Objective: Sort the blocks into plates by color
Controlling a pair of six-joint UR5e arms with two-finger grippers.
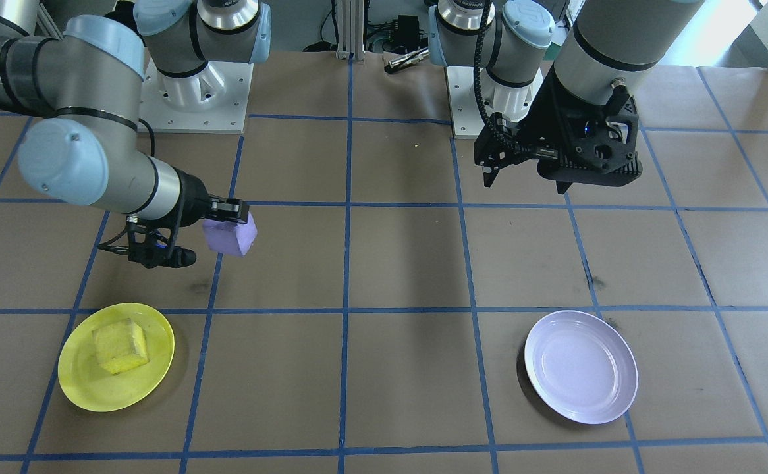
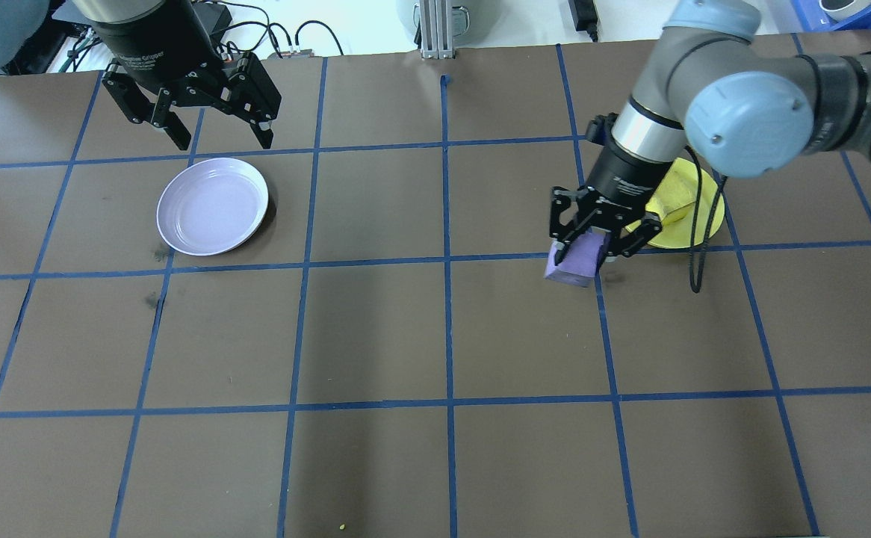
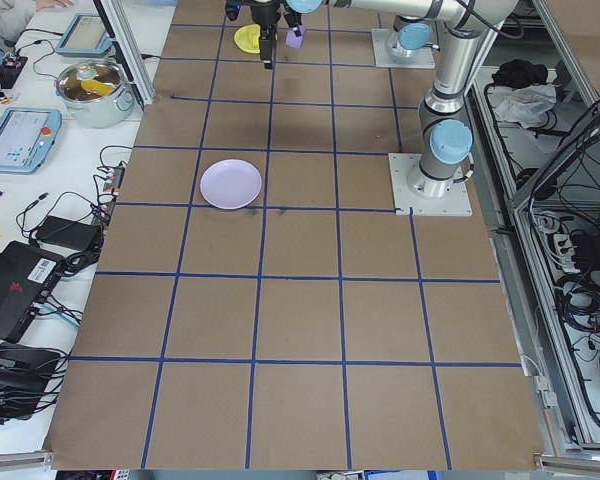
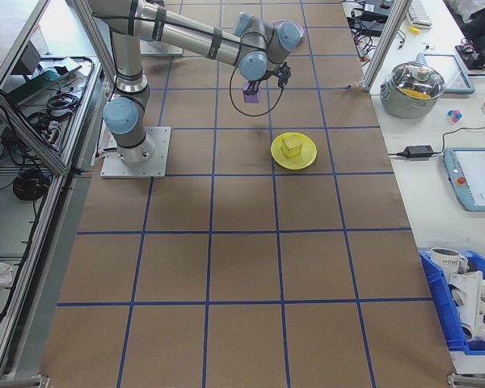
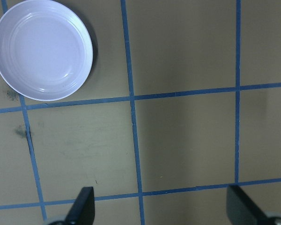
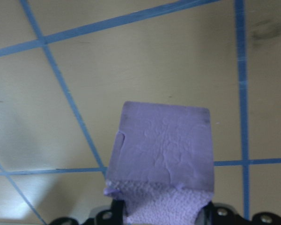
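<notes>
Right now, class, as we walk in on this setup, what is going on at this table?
A two-armed robot is sorting blocks by colour. The right gripper is shut on the purple block and holds it above the table, near the yellow plate. The yellow block already lies in that yellow plate. The lavender plate is empty, on the table's other side. The left gripper is open and holds nothing, hanging beside the lavender plate.
</notes>
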